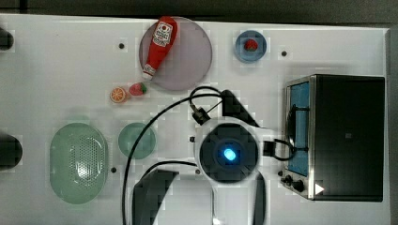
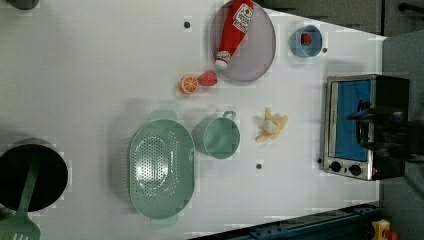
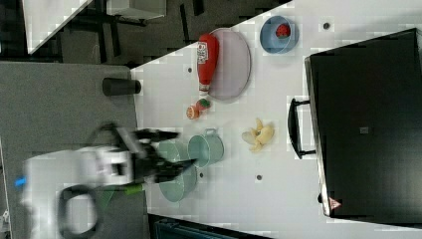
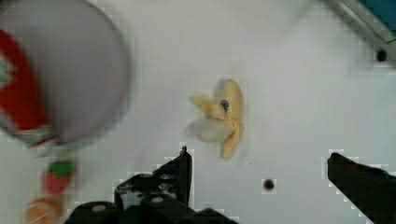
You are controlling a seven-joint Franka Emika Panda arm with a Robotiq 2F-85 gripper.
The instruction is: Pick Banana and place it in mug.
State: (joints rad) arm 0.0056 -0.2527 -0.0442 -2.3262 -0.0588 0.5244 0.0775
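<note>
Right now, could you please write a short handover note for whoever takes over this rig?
Gripper: open wide, holding nothing, above the table with the jaws on either side of bare tabletop just short of the banana.
Banana: lying on the white table, between the mug and the toaster oven, touching neither.
Mug: upright and empty, beside the green perforated basket.
Done: nothing yet; the banana is not picked.
Left: lower onto the banana, grasp it, carry it over and drop it into the mug.
</note>
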